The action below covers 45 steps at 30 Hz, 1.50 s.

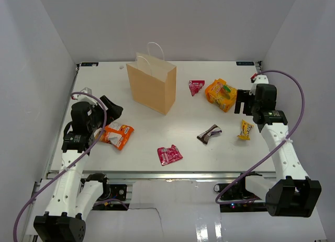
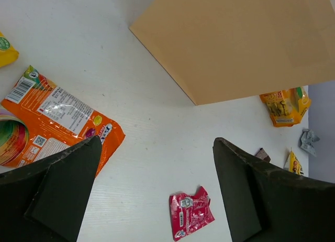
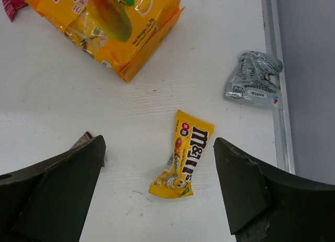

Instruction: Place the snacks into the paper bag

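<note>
The left arm and right arm were white with black joints. A purple cable trailed each.

- The small yellow packet bears the "m&m's" logo.
- The large orange-yellow pouch reads "Net Weight:" along one edge; the figure after it is unclear.
- The orange-white packet carries a barcode and a QR code; its small print is illegible.
</note>
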Each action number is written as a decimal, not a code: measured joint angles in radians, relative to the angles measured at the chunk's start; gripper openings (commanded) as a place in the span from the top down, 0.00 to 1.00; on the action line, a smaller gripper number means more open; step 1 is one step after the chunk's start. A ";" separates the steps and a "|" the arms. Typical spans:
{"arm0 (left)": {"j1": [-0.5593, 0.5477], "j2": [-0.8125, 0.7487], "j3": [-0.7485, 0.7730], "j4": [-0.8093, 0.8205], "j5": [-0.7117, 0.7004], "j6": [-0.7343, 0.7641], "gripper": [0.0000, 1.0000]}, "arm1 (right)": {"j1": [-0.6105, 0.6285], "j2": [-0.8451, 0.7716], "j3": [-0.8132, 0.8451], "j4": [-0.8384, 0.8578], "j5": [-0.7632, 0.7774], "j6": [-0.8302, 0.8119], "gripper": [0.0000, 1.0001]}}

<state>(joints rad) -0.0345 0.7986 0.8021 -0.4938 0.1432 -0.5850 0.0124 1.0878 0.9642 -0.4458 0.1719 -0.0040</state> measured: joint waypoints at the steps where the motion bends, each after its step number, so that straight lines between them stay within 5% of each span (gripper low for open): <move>1: 0.000 0.000 0.000 0.000 0.003 0.000 0.02 | 0.000 0.000 0.000 -0.003 -0.022 -0.009 0.10; 11: 0.000 0.030 -0.034 0.008 0.142 0.001 0.02 | 0.004 0.054 0.053 -0.257 -0.461 -0.460 0.10; 19: -0.051 0.032 -0.095 0.008 0.239 -0.045 0.02 | -0.133 0.234 0.063 -0.411 -0.563 -0.479 0.07; 24: -0.238 0.036 -0.137 0.023 0.212 -0.117 0.02 | -0.212 0.312 0.063 -0.439 -0.534 -0.374 0.00; 30: -0.441 0.123 -0.184 0.050 0.129 -0.220 0.02 | -0.229 0.394 0.063 -0.411 -0.420 -0.220 0.07; 40: -0.554 0.248 -0.179 0.087 0.034 -0.274 0.02 | -0.230 0.405 0.055 -0.242 -0.169 -0.096 0.13; 45: -0.589 0.309 -0.137 0.106 0.020 -0.273 0.02 | -0.231 0.475 0.053 -0.177 -0.141 -0.069 0.37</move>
<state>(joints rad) -0.6239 1.1076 0.6647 -0.3874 0.1631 -0.8581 -0.2188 1.5623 1.0176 -0.6231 0.0311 -0.0727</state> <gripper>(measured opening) 0.978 0.704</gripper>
